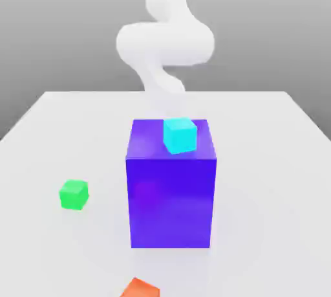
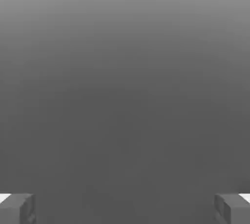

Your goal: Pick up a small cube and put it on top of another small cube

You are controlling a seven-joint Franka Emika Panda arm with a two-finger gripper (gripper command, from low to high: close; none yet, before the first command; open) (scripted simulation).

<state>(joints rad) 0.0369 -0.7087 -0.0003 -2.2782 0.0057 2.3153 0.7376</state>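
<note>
Cubes, bright cyan [image 1: 180,136], green [image 1: 74,195] and orange [image 1: 141,288], look smooth; the hand [image 2: 125,208] stands open.

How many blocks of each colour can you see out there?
Green: 1 (small cube)
Cyan: 1 (small cube on the big block)
Blue-purple: 1 (big block)
Orange: 1 (block, partly out of frame)
Total: 4
</note>
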